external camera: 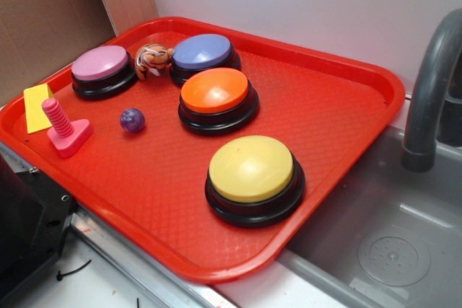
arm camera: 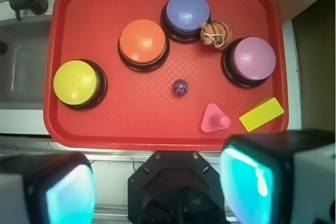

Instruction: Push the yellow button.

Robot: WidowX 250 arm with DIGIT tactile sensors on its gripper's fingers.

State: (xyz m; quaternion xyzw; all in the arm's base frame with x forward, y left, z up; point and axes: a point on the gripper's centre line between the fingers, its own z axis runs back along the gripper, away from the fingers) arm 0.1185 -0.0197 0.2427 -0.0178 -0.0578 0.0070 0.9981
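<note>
faucet [external camera: 433,84] cut off (top edge) | jaws blurred, tips out of wrist view

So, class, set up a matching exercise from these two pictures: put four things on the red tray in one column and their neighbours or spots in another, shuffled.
Things
1. yellow button
2. tiger toy
3. purple marble
4. yellow block

Places
A. between the blue and pink buttons
B. beside the pink bolt, at the tray's edge
C. nearest the sink
D. alone on open tray, mid-tray

Pairs: 1-C, 2-A, 3-D, 4-B

Open tray [arm camera: 110,119] around yellow button [arm camera: 76,82]
</note>
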